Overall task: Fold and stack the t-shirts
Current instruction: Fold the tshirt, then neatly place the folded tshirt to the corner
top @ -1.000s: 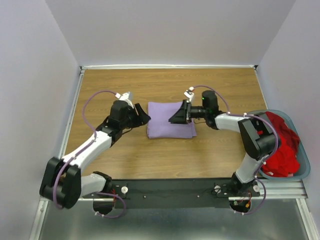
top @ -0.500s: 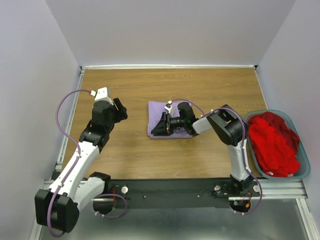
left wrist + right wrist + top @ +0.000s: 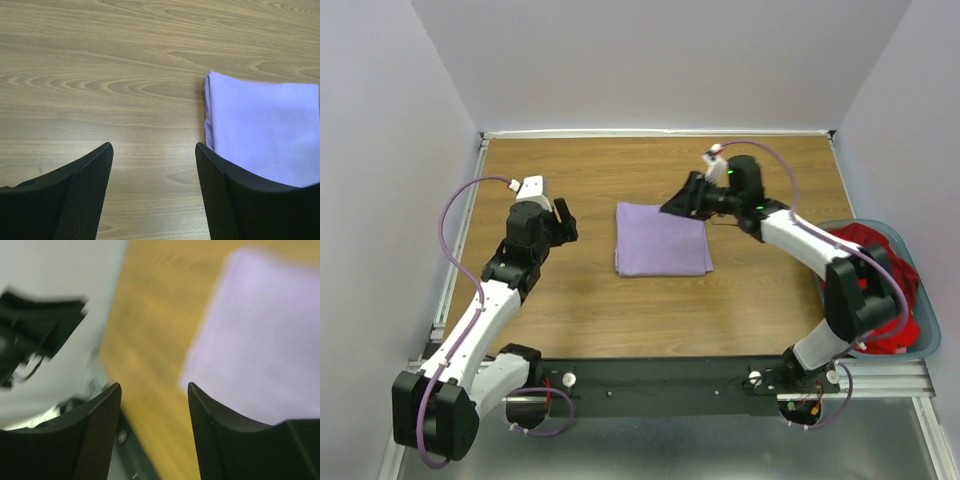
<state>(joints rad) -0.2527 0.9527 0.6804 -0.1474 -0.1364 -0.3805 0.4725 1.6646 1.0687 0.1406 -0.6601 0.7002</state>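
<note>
Rightward, basket [image 3: 929, 343] holds red t-shirt [image 3: 892, 262]; folded lavender t-shirt [image 3: 660, 240] mid-table; left pincer [image 3: 154, 150], right pincer [image 3: 155, 387] released.

folded t-shirt [image 3: 662, 240] on table [image 3: 590, 160] | left gripper [image 3: 565, 216] to its left | right gripper [image 3: 675, 205] seemingly behind it | other t-shirt [image 3: 910, 325] in basket [image 3: 926, 350]

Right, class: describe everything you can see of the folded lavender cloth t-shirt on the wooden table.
The lavender cloth t-shirt is plain and smooth, folded into a neat near-square, layers showing at its left edge. It lies flat on the wooden table. The open right gripper hangs by its far right corner; the left gripper stands clear.
</note>
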